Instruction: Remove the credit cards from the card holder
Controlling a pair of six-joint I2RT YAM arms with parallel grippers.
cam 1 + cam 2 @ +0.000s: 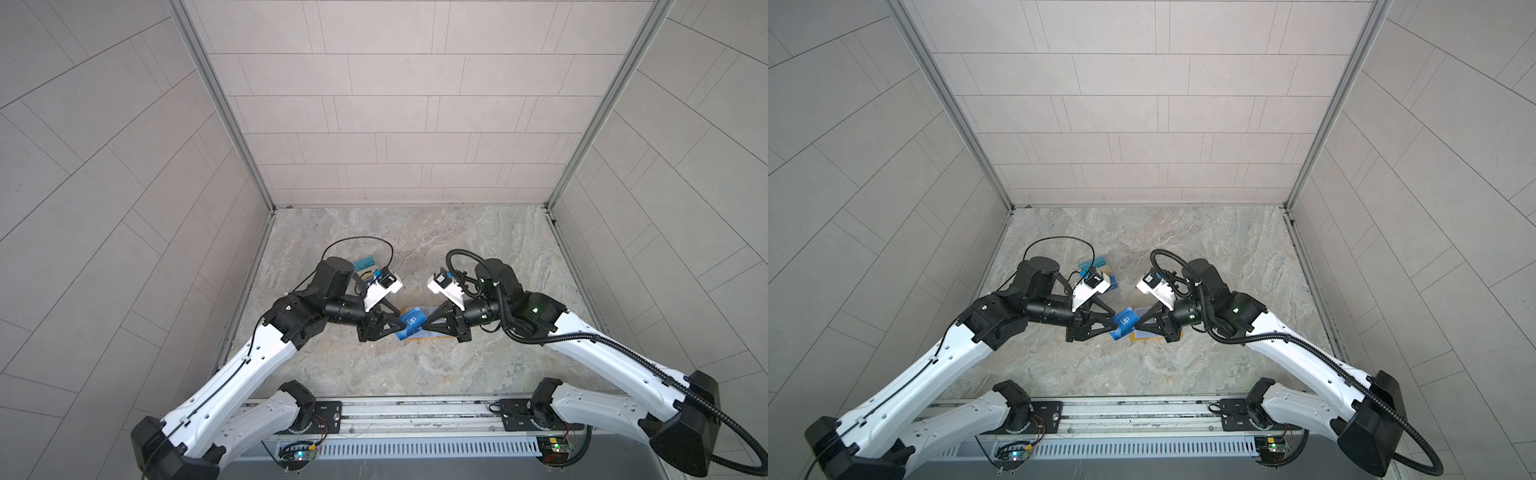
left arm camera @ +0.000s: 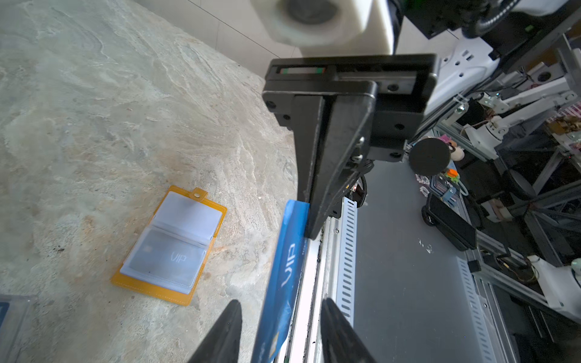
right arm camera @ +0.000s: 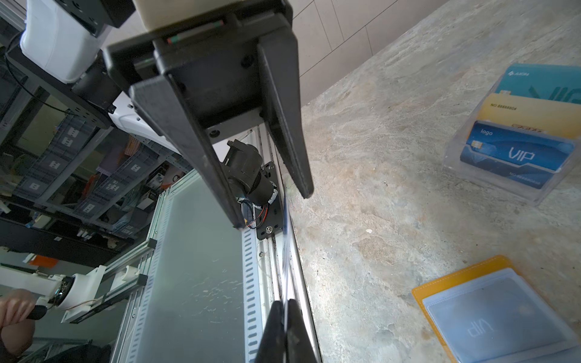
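**A:** Where is the blue card point(image 1: 409, 326)?

**B:** It is held tilted above the surface point(image 2: 110, 110). The right end effector point(image 3: 284, 306) is pinched shut on one end. The left end effector point(image 2: 281, 303) is open, with a finger on either side of the other end.

**A:** And the card holder point(image 2: 151, 289)?

**B:** It lies open and flat on the surface just beneath them. Another card point(image 2: 166, 257) marked VIP sits in one of its clear sleeves. A clear stand point(image 3: 503, 188) with three cards sits farther back, to the left.
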